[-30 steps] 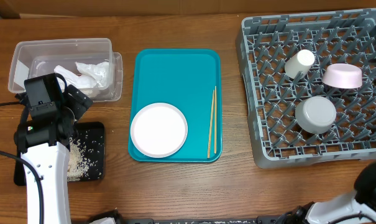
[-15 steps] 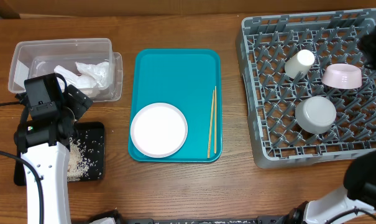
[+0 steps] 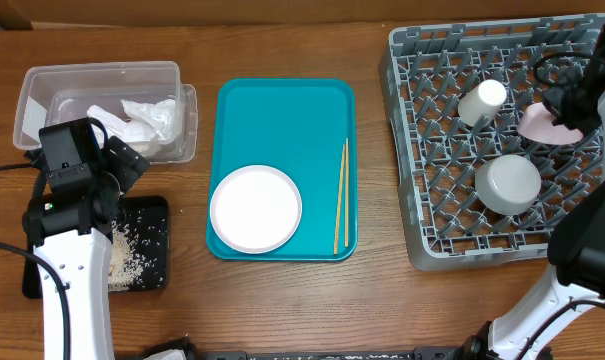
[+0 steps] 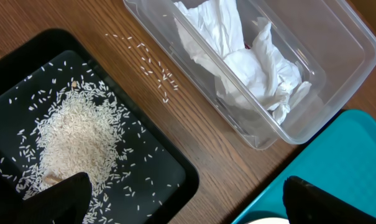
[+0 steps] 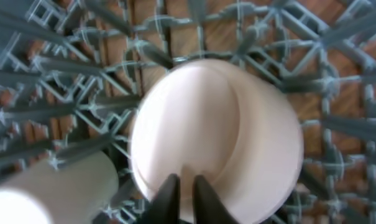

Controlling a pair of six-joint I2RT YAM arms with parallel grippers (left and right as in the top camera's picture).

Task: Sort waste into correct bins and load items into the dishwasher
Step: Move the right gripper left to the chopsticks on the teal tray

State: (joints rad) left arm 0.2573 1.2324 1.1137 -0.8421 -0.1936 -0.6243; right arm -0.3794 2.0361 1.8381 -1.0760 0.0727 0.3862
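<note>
Two left to rack, I reckon: plate (image 3: 255, 208), chopsticks (image 3: 340, 195); right pincer (image 5: 186, 182) pressed together over pink bowl (image 5: 219, 124), left pincer (image 4: 184, 179) spread; reopen first.

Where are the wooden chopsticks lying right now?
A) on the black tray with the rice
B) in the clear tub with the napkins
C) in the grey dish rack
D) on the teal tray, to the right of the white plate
D: in the overhead view the chopsticks lie lengthwise along the right side of the teal tray, beside the white plate.
</note>
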